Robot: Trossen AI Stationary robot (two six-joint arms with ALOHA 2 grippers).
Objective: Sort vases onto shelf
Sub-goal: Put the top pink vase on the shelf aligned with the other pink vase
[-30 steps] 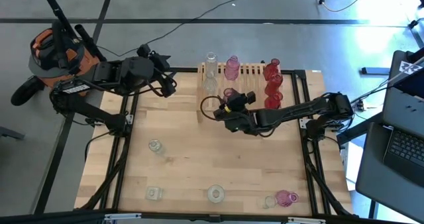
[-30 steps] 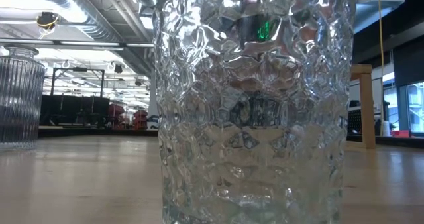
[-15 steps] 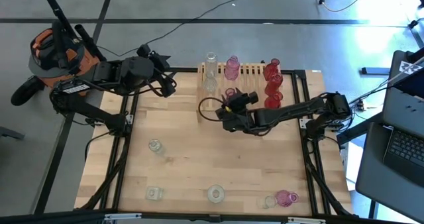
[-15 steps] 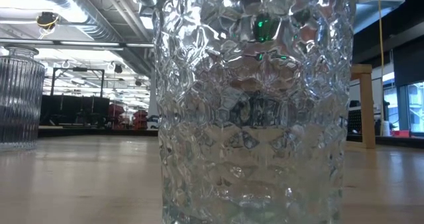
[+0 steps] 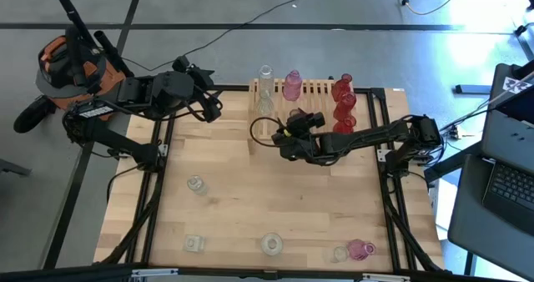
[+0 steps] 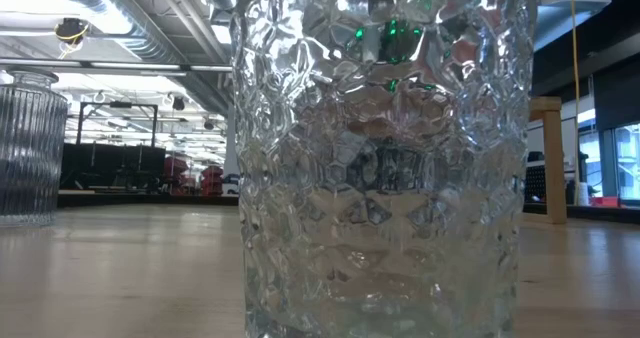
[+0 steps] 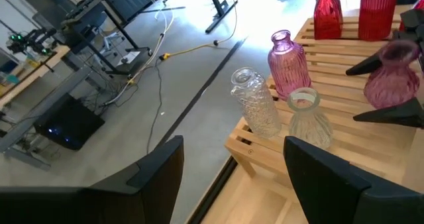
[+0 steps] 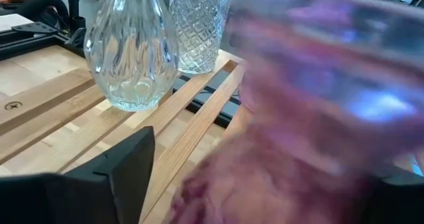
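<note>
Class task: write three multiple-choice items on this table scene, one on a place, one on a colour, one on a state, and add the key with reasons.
1. Where is the right gripper?
A) over the shelf
B) at the table's near edge
C) off the table

2. What colour are the two vases at the shelf's left end?
A) red
B) clear
C) pink

3. How do the jaws of the left gripper stand?
A) shut on a vase
B) shut, empty
C) open, empty

Key:
1 A: the high view shows it at the slats, by a pink vase.
2 B: both are see-through glass.
3 C: the left wrist view shows a wide gap with nothing in it.
</note>
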